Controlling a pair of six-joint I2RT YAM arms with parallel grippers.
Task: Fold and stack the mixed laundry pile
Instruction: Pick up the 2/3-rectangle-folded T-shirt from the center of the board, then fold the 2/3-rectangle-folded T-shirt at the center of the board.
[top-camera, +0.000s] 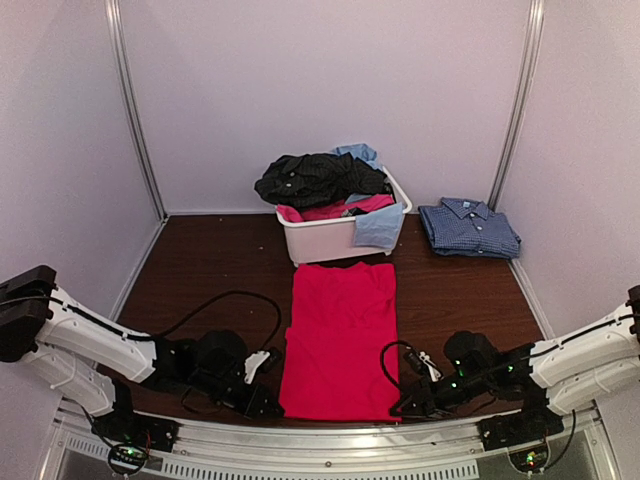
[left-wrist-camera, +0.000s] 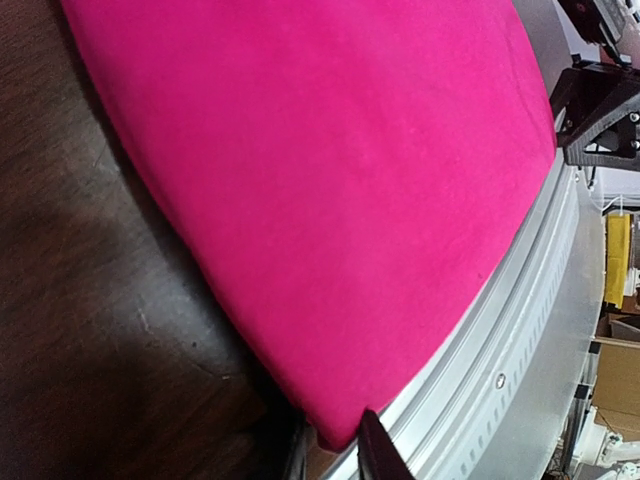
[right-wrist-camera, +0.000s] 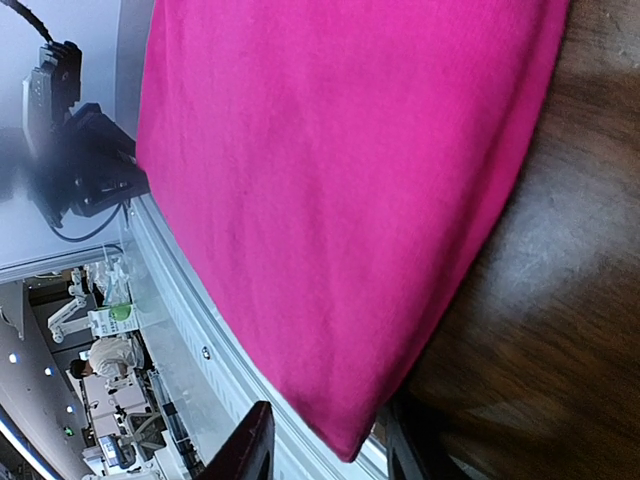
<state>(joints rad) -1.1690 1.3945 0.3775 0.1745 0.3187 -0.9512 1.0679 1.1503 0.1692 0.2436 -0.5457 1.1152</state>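
Top view: a bright pink-red cloth garment (top-camera: 340, 335) lies flat at the dark tabletop's (top-camera: 200, 270) near edge, its long axis pointing away. My left pincer (top-camera: 268, 403) and right pincer (top-camera: 405, 400) flank its near corners.

Left wrist: I cannot tell my grip.

Right wrist: fingers (right-wrist-camera: 250, 445) narrowly straddle the corner, with bare tabletop beside it.

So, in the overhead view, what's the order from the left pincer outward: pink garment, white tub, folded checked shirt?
1. Pink garment, beside the left pincer, near edge.
2. White tub, centre back.
3. Folded checked shirt, back right.
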